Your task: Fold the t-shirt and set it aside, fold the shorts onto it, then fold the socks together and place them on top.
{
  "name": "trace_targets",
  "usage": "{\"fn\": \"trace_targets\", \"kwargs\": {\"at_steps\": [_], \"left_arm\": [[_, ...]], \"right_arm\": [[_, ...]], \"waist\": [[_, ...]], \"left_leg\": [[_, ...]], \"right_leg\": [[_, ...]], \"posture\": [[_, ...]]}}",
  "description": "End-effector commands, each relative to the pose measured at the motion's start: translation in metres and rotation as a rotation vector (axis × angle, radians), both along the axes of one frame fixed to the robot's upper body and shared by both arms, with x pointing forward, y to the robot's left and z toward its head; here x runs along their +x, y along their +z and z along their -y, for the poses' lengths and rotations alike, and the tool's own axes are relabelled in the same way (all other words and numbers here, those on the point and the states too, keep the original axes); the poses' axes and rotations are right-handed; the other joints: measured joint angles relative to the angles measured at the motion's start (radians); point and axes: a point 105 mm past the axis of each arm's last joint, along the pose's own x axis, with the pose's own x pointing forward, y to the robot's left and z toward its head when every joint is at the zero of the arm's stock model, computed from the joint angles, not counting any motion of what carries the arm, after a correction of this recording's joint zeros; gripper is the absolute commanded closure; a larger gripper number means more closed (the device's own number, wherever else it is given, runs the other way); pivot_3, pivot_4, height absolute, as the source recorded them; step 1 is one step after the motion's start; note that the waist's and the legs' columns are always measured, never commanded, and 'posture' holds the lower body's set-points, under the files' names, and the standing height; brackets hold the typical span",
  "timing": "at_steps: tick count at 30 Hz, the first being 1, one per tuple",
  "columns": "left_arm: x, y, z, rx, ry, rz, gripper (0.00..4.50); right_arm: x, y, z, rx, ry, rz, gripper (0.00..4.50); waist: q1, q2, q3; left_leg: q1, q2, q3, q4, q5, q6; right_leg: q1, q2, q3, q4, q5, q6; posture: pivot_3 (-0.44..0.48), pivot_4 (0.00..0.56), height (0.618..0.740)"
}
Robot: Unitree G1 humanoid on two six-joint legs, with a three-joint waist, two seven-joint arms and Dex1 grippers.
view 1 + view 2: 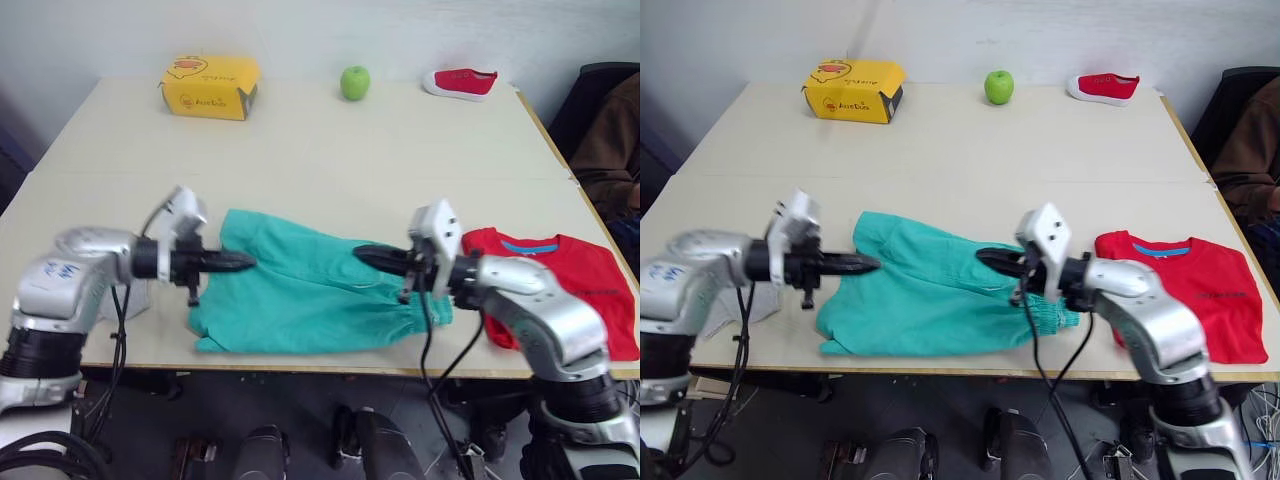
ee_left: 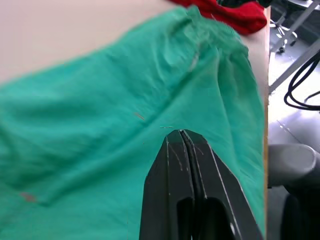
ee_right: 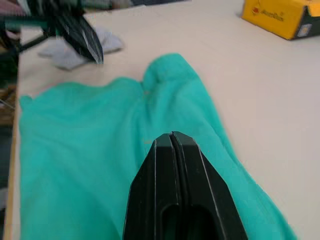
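Observation:
The teal shorts (image 1: 310, 292) lie spread flat near the table's front edge, between my two arms. My left gripper (image 1: 250, 262) is shut and empty, its tip just over the shorts' left edge. From the right, my right gripper (image 1: 358, 253) points in over the shorts' right part, also shut and empty. In the wrist views both sets of fingertips hover close above the teal cloth. The red t-shirt (image 1: 575, 285) lies folded at the front right, blue neckband up. The grey socks (image 3: 70, 52) sit on the table beyond the shorts' left edge, partly hidden behind my left arm.
Along the far edge of the table (image 1: 320, 150) stand a yellow box (image 1: 210, 86), a green apple (image 1: 355, 82) and a small red shoe (image 1: 460, 82). A dark chair with a brown garment (image 1: 610, 125) is off the right side.

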Motion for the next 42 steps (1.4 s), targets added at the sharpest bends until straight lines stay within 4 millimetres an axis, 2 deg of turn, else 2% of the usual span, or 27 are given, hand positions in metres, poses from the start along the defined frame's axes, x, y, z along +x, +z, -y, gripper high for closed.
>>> {"fn": "trace_targets", "kwargs": {"at_steps": [1, 3, 5, 10, 12, 14, 17, 20, 22, 24, 27, 32, 35, 38, 42], "left_arm": [[0.003, -0.022, 0.001, 0.056, 0.107, 0.021, 4.50], [-0.001, -0.039, -0.004, 0.087, 0.153, 0.018, 4.50], [-0.009, -0.055, -0.014, 0.112, 0.205, 0.003, 4.50], [-0.034, -0.083, -0.048, 0.166, 0.322, -0.047, 4.50], [-0.040, -0.085, -0.055, 0.183, 0.348, -0.041, 4.50], [-0.042, -0.077, -0.056, 0.173, 0.350, -0.030, 4.50], [-0.035, -0.052, -0.051, 0.133, 0.323, 0.020, 4.50], [-0.025, -0.013, -0.030, 0.001, 0.246, 0.059, 4.50], [-0.022, 0.008, -0.014, -0.066, 0.173, 0.070, 4.50], [-0.021, 0.017, 0.000, -0.092, 0.097, 0.075, 4.50], [-0.011, 0.008, 0.014, -0.055, 0.020, 0.093, 4.50], [0.000, -0.022, 0.032, 0.021, -0.096, 0.091, 4.50], [0.011, -0.036, 0.043, 0.053, -0.148, 0.103, 4.50], [0.017, -0.044, 0.051, 0.088, -0.195, 0.133, 4.50], [0.025, -0.047, 0.059, 0.099, -0.201, 0.181, 4.50]], "right_arm": [[0.020, -0.028, -0.008, -0.078, -0.065, -0.025, 4.49], [0.031, -0.046, 0.000, -0.142, -0.123, -0.028, 4.49], [0.041, -0.052, 0.016, -0.161, -0.189, -0.033, 4.49], [0.061, -0.029, 0.062, -0.104, -0.363, 0.010, 4.49], [0.061, -0.023, 0.076, -0.112, -0.385, 0.031, 4.49], [0.059, -0.017, 0.086, -0.111, -0.385, 0.040, 4.49], [0.051, -0.001, 0.091, -0.059, -0.373, 0.038, 4.49], [0.030, 0.017, 0.090, 0.000, -0.337, 0.001, 4.49], [0.013, 0.021, 0.092, 0.027, -0.323, -0.059, 4.49], [-0.007, 0.019, 0.097, 0.038, -0.319, -0.140, 4.49], [-0.034, 0.010, 0.105, 0.073, -0.346, -0.279, 3.86], [-0.083, -0.018, 0.111, 0.140, -0.319, -0.545, 2.13], [-0.103, -0.036, 0.116, 0.188, -0.356, -0.670, 1.12], [-0.102, -0.051, 0.120, 0.248, -0.455, -0.714, 0.04], [-0.086, -0.070, 0.129, 0.351, -0.626, -0.749, 0.04]], "waist": [[0.000, 0.000, 0.000], [0.000, 0.000, 0.000], [0.001, 0.000, 0.000], [0.000, 0.001, -0.001], [0.000, 0.004, -0.002], [-0.001, 0.005, -0.002], [-0.002, 0.006, -0.002], [0.004, 0.006, -0.001], [0.012, 0.006, 0.000], [0.018, 0.006, 0.000], [0.015, 0.006, -0.001], [0.007, 0.006, -0.001], [0.011, 0.006, 0.000], [0.008, 0.006, 0.000], [0.005, 0.006, 0.000]], "left_leg": [[-0.001, 0.000, 0.000, 0.001, 0.000, 0.000], [-0.001, 0.000, 0.000, 0.001, 0.000, 0.001], [-0.001, 0.000, 0.000, 0.000, -0.001, 0.002], [-0.001, 0.000, 0.000, 0.000, -0.002, 0.004], [0.000, 0.000, 0.001, -0.001, -0.003, 0.004], [0.000, 0.000, 0.001, -0.002, -0.005, 0.008], [-0.001, 0.001, 0.002, -0.004, -0.005, 0.008], [-0.001, 0.001, 0.002, -0.003, -0.005, 0.008], [-0.002, 0.000, 0.000, -0.003, -0.004, 0.006], [-0.003, 0.000, -0.001, -0.002, -0.003, 0.004], [-0.003, 0.000, 0.000, -0.003, -0.004, 0.006], [-0.003, 0.000, 0.003, -0.003, -0.006, 0.010], [-0.003, 0.000, 0.003, -0.003, -0.007, 0.012], [-0.004, -0.001, 0.004, -0.003, -0.009, 0.016], [-0.003, 0.000, 0.006, -0.004, -0.009, 0.015]], "right_leg": [[0.000, 0.000, 0.000, 0.000, 0.000, 0.000], [0.000, 0.000, 0.000, 0.000, 0.000, 0.000], [-0.001, 0.000, 0.000, -0.001, 0.000, 0.000], [0.000, -0.001, 0.000, -0.003, 0.000, 0.001], [0.000, -0.001, 0.001, -0.002, 0.000, 0.001], [0.000, -0.001, 0.002, -0.002, 0.000, 0.001], [0.000, 0.000, 0.003, -0.002, 0.000, 0.001], [-0.001, 0.000, 0.002, -0.002, 0.000, 0.001], [-0.002, 0.000, 0.002, -0.003, 0.000, 0.001], [-0.001, 0.000, 0.002, -0.004, 0.001, 0.003], [0.001, 0.000, 0.002, -0.010, 0.003, 0.005], [0.001, 0.000, 0.003, -0.012, 0.004, 0.007], [0.001, 0.001, 0.003, -0.012, 0.004, 0.007], [0.002, 0.001, 0.005, -0.012, 0.004, 0.008], [0.003, 0.002, 0.007, -0.012, 0.003, 0.012]], "posture": [[0.000, 0.150, 0.740], [0.000, 0.150, 0.740], [0.000, 0.150, 0.740], [0.000, 0.150, 0.740], [0.000, 0.150, 0.740], [0.000, 0.150, 0.740], [0.000, 0.150, 0.740], [0.000, 0.150, 0.740], [0.000, 0.150, 0.740], [0.000, 0.150, 0.740], [0.000, 0.150, 0.740], [0.000, 0.150, 0.740], [0.000, 0.150, 0.740], [0.000, 0.150, 0.740], [0.000, 0.150, 0.740]]}}
